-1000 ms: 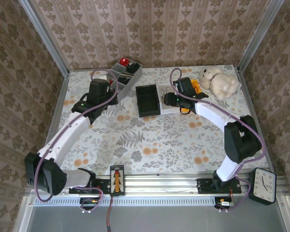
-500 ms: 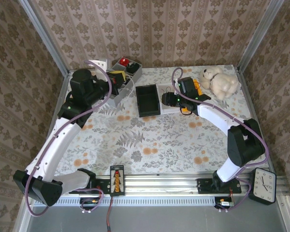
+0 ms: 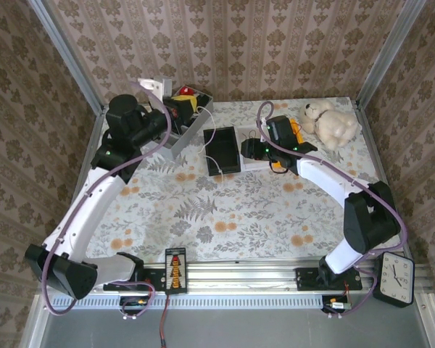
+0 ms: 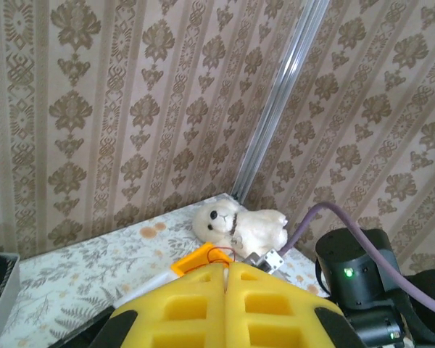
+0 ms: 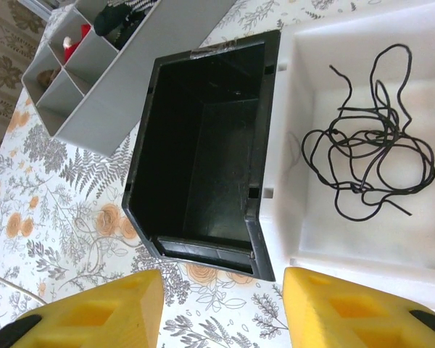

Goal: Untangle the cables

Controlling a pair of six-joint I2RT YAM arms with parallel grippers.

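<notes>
The left tool (image 3: 180, 109) is lifted over the far left part of the flower-patterned desk (image 3: 225, 217), and its yellow fingers (image 4: 188, 304) are pressed fully together. A thin whitish cable (image 3: 206, 145) runs from it down over the black plastic rectangular bin (image 3: 235, 156) near the middle of the far edge. I judge it is pinched there, although the contact point is too small to see clearly. The right tool (image 5: 221, 312) hangs half open above the bin's near wall and holds nothing. Just beside the bin, on the side toward the right edge of the desk, a thin black cable (image 5: 370, 167) lies as a loose loopy bunch in a shallow white tray (image 5: 362, 257). Such cords are probably very light, soft and a little slippery, so they follow any pull and can drag neighbouring loops with them. The free end near the tray's far wall looks like the best place to take hold, not the crossed middle.
</notes>
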